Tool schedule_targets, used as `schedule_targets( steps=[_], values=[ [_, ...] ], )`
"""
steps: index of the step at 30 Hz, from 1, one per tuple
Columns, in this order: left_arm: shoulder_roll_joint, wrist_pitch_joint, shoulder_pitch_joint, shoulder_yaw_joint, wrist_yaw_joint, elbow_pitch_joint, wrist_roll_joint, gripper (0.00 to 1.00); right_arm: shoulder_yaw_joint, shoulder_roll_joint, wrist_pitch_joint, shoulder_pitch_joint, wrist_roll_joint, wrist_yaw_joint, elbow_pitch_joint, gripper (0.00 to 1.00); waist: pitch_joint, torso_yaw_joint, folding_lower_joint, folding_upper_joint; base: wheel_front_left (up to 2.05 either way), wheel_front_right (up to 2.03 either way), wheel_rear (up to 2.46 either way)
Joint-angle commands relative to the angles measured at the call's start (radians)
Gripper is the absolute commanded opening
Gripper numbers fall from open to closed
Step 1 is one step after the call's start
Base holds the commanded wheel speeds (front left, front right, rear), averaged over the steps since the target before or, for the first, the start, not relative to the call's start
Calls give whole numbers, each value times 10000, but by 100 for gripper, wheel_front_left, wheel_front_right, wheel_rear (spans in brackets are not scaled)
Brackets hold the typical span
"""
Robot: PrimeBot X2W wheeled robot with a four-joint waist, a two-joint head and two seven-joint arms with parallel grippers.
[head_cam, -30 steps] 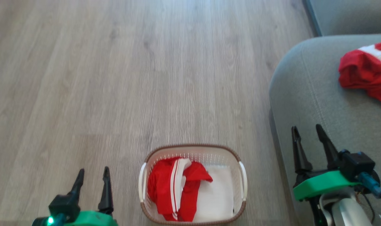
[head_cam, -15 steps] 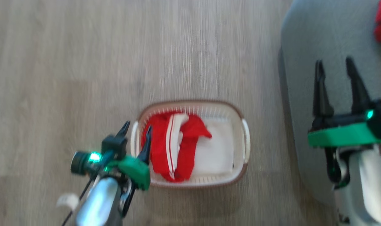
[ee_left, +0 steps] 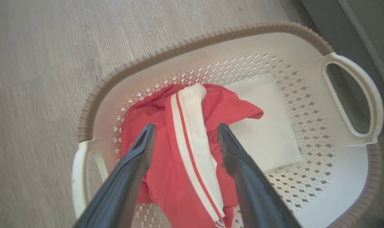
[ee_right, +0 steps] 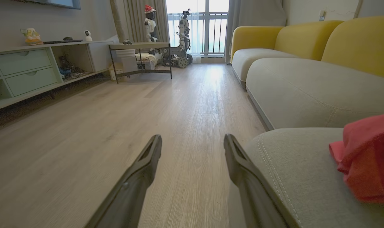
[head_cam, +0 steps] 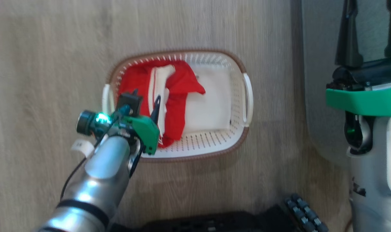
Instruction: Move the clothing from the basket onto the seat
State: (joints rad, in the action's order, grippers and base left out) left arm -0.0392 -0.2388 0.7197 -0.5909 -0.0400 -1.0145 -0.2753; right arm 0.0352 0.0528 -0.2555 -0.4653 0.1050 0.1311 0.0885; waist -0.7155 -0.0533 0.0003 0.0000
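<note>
Second piece coming up. My left fingers (ee_left: 138, 158) are spread wide and empty, poised over the red garment (ee_left: 192, 126) that lies bunched in the left half of the basket (ee_left: 210, 36). In the left wrist view its white stripe runs right up the gap between them. A flat white cloth (ee_left: 267, 126) covers the basket floor to the right of it. The other garment (ee_right: 366, 161) is already on the seat (ee_right: 290, 177), at the right edge of the right wrist view. My right fingers (ee_right: 141, 171) are wide and empty too, by the seat's rounded corner and pointing down the room.

So I judge this the reach for the last piece. Next I need to drop lower until the tips sink past the striped fold, then close on a thick bunch of fabric and not on the white cloth. After that it's lift clear of the rim and swing right to the seat.

Against a second ago: my head has tipped down, so the basket now sits upper centre of the head view. My left arm was at the lower left over bare floor and is now over the basket. The garment itself lies as it did.
</note>
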Motion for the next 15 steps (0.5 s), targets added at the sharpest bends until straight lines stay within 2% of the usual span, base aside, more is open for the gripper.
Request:
schedule_targets(
  steps=[1,9,15],
  values=[
    [-112,-34,25,27,-66,-83,-143,100,-227,-26,-63,7,-23,-4,435,100,-803,-361,-3,0,0,0,0],
    [-111,27,1138,-676,-420,-1170,-535,100,-419,-26,-63,-280,123,-4,836,100,-1517,-506,-3,0,0,0,0],
    [-111,122,1678,-1030,-850,-1674,-724,100,-584,-26,-63,-348,282,-4,933,100,-1717,-639,-3,0,0,0,0]
  ],
)
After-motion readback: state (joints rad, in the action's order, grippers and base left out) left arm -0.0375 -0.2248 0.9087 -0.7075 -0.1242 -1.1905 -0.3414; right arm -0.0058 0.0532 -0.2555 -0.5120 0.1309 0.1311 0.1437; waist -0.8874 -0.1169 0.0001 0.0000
